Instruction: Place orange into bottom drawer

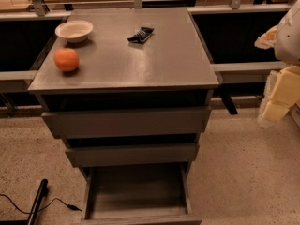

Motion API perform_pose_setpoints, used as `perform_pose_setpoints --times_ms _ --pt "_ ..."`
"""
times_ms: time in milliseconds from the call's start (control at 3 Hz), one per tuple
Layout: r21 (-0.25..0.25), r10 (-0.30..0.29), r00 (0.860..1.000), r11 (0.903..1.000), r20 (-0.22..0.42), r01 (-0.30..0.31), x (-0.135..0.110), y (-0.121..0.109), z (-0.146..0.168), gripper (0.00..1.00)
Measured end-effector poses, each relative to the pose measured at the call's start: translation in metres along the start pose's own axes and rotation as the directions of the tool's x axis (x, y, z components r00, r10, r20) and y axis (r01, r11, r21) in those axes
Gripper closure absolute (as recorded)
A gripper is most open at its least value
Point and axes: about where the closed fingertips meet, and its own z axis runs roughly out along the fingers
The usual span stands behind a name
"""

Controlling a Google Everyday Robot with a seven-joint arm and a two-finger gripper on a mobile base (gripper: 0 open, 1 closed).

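The orange (66, 59) sits on the grey cabinet top (154, 55), near its front left corner. The bottom drawer (137, 193) is pulled out at the foot of the cabinet, and its bare grey floor shows with nothing in it. My gripper (280, 95) is at the right edge of the view, beside the cabinet and well above the height of its top. It is far to the right of the orange and holds nothing that I can see. A white part of my arm (288, 34) shows above it.
A cream shallow bowl (74, 30) stands behind the orange at the back left. A dark snack packet (141, 34) lies at the back middle of the top. The two upper drawers (126, 121) are slightly pulled out. A black pole and cable (37, 203) lie on the floor at the lower left.
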Motion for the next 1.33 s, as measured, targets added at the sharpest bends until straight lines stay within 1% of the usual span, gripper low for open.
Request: perform_pose_setpoints --times_ms 333,667,1000,1333 --pt "0.0 0.0 1.0 1.0 0.0 0.0 0.0 0.0 0.0 0.0" --pt "-0.012 -0.059 0.998 0.9982 0.029 0.06 -0.037 -0.008 0.025 0.0" --pt "-0.016 -0.182 0.98 0.9829 0.081 0.184 -0.113 -0.02 0.062 0.0" --pt "-0.031 -0.291 0.946 0.9541 0.145 0.298 -0.196 -0.025 0.097 0.0"
